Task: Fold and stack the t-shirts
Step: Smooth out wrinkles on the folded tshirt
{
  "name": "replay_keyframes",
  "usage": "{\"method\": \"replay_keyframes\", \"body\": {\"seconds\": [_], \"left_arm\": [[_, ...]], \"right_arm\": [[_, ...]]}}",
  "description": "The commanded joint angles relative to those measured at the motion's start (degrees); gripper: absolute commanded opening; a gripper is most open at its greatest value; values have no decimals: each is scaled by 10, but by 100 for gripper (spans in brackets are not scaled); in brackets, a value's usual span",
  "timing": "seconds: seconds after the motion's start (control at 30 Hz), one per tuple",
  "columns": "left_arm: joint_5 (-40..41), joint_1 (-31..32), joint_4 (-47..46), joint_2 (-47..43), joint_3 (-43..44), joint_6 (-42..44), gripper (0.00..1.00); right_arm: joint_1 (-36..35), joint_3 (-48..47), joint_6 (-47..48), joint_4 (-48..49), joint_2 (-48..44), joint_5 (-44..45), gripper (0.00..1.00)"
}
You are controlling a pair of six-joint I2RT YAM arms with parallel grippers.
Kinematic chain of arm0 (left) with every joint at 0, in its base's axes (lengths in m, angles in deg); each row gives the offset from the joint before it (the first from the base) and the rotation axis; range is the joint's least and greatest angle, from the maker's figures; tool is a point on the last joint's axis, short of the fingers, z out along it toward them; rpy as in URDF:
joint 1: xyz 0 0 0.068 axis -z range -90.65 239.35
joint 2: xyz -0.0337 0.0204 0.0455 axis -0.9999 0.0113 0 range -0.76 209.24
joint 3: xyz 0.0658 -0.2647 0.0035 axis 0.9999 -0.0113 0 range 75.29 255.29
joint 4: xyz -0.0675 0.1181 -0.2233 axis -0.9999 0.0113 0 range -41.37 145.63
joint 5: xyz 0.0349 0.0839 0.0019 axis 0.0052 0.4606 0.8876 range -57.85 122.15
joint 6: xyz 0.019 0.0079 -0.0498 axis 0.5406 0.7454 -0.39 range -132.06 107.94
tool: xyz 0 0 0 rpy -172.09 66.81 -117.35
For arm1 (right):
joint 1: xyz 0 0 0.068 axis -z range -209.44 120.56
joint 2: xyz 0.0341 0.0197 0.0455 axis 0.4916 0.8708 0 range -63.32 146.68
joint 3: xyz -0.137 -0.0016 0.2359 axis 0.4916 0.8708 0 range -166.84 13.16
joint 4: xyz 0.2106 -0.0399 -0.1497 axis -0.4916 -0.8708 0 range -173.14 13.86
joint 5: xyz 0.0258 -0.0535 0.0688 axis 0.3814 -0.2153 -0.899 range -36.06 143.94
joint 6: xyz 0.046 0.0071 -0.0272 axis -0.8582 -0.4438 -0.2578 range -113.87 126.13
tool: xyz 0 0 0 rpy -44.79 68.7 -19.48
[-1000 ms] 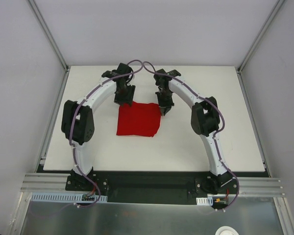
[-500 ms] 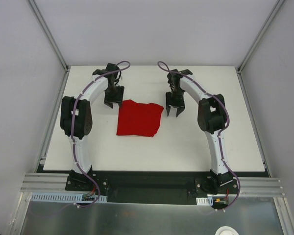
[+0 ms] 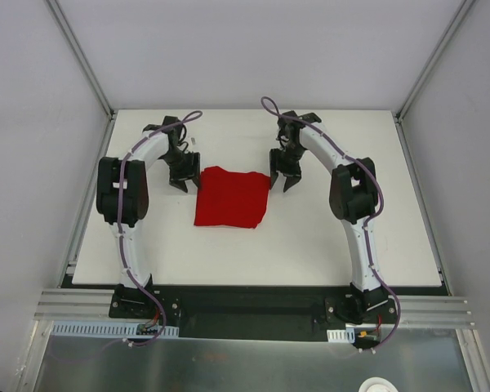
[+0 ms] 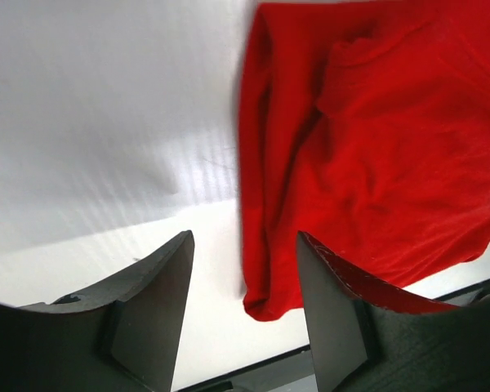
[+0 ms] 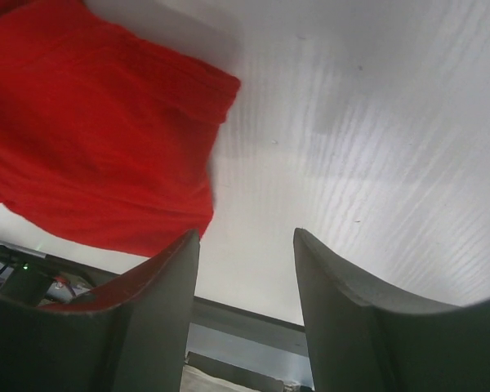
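A white rectangular surface with a faintly ribbed finish fills the middle of the overhead view. Pale gray walls enclose it at the back and on both sides, with slanting aluminum posts in the corners. Along the near edge runs a black plate between aluminum rails. Below these lies a brushed metal sheet, and a small white round object is cut off by the bottom edge.

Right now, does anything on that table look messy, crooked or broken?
Nothing looks broken or spilled. The red t-shirt lies folded in a rough square, sitting slightly skewed on the table, with edges that are a little uneven. The left hand and right hand stand open on either side, not holding it.
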Motion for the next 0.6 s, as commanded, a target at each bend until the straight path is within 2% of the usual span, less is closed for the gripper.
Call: {"method": "replay_keyframes", "body": {"seconds": [0.0, 0.33, 0.57], "left_arm": [[-47, -19, -4, 9, 0, -2, 53], [-147, -23, -5, 62, 24, -13, 59], [-159, -23, -5, 65, 31, -13, 61]], "right_arm": [[-2, -44, -2, 2, -48, -39, 53], [-14, -67, -17, 25, -36, -104, 52], [-46, -76, -24, 32, -10, -138, 51]]}}
